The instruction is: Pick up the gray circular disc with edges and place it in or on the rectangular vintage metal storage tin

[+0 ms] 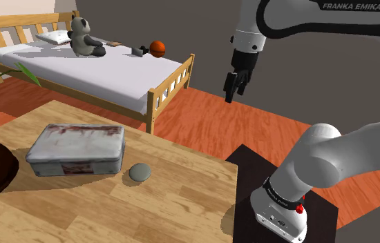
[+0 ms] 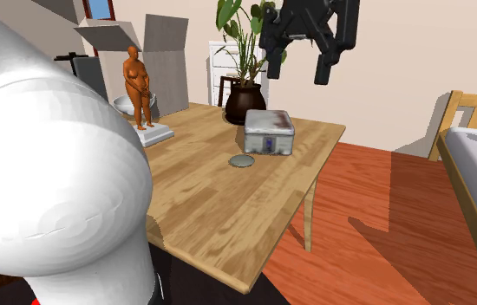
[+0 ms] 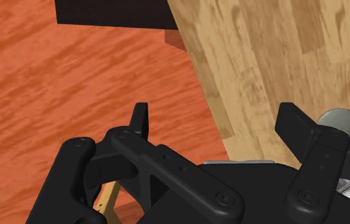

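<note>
Hovering well apart from tin (image 1: 76, 150), holding fingers (image 3: 140, 121) spread; risking flat disc (image 1: 139, 172) just beside tin slipping, or fingers scraping bench (image 1: 182, 200).

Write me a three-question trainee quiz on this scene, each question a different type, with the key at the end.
1. Fill in: in the shoulder view, the gray disc lies on the wooden table to the ____ of the tin.
2. True or false: the disc rests on top of the tin.
3. Pick one. The gripper is:
A) shut on the disc
B) open, up in the air, clear of the disc
C) resting on the tin

Key: 1 right; 2 false; 3 B
</note>
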Tool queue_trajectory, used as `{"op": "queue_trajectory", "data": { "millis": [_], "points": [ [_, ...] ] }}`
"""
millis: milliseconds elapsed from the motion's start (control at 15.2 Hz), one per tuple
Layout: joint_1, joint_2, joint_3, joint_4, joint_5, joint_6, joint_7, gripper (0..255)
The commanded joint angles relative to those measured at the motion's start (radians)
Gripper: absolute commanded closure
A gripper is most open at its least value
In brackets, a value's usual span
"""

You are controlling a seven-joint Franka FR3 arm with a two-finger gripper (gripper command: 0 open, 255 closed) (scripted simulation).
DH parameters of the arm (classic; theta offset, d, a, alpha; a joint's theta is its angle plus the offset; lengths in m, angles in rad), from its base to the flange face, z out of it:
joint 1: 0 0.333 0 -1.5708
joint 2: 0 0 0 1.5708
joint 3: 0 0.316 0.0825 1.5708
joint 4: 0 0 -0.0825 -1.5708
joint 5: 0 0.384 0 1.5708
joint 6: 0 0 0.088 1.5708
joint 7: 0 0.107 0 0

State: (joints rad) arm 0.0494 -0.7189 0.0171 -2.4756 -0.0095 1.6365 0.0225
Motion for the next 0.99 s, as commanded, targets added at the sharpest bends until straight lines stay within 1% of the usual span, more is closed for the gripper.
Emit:
{"op": "queue_trajectory", "data": {
  "millis": [0,462,924],
  "points": [
    [0.017,0.029,0.029,-0.028,0.029,0.064,0.035,0],
    [0.071,0.184,0.120,-0.065,0.109,0.279,0.134,0],
    [0.113,0.398,0.209,-0.034,0.154,0.489,0.231,0]
  ]
}}
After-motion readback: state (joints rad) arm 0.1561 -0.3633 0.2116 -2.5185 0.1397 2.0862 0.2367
